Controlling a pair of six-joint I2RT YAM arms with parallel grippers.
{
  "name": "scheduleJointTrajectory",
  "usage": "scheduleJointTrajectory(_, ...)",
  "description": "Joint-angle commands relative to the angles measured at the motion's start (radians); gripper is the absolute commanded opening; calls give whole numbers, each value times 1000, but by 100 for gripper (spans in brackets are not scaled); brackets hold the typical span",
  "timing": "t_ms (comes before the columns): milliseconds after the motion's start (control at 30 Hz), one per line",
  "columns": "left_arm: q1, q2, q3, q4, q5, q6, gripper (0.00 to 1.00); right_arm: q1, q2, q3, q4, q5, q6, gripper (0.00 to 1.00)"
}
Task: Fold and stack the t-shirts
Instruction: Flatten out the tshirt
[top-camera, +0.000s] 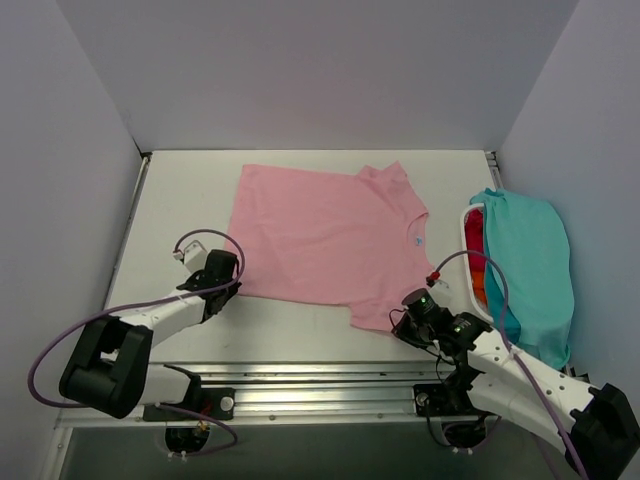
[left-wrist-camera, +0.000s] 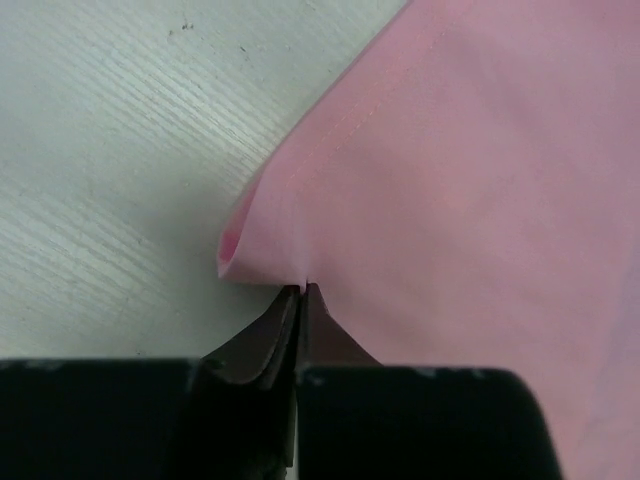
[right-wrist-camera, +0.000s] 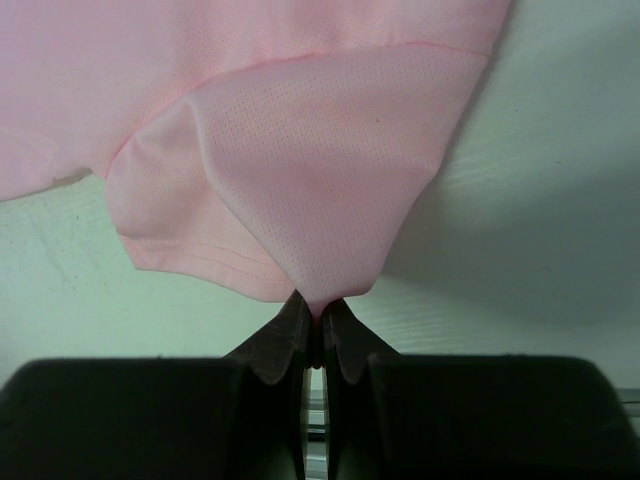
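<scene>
Between the two grippers, flat on the white tabletop (top-camera: 180, 200), lies the light pink cotton t-shirt (top-camera: 330, 245): light, limp and likely to sag, so best taken by hems and corners. It looks plain, short-sleeved and mostly smooth. The left gripper (left-wrist-camera: 303, 292) is pinched on its near hem corner; the right gripper (right-wrist-camera: 318, 308) is clamped on its near sleeve edge. Beyond the right gripper, a teal t-shirt (top-camera: 530, 265) drapes over a white-rimmed basket (top-camera: 466, 232).
</scene>
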Motion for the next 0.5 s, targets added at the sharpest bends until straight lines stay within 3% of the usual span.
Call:
scheduleJointTrajectory(0,-5,34,30,11,-12,16,2,-8,-18,60,-47,69,-11,0)
scheduleJointTrajectory(133,-7,36,40,13,5,30,2,-8,-56,124,-94,126,-38,0)
scheduleJointTrajectory(267,-71,-137,72,-79,-12,57,2,-6,-121,250,-142,164,-145,0)
scheduleJointTrajectory(400,-243,-352,211,-440,-212,57,2,-9,-272,318,-116,111,-240,0)
scheduleJointTrajectory(467,-322,-482,263,-524,-257,85,2,-8,-314,359,-128,113,-245,0)
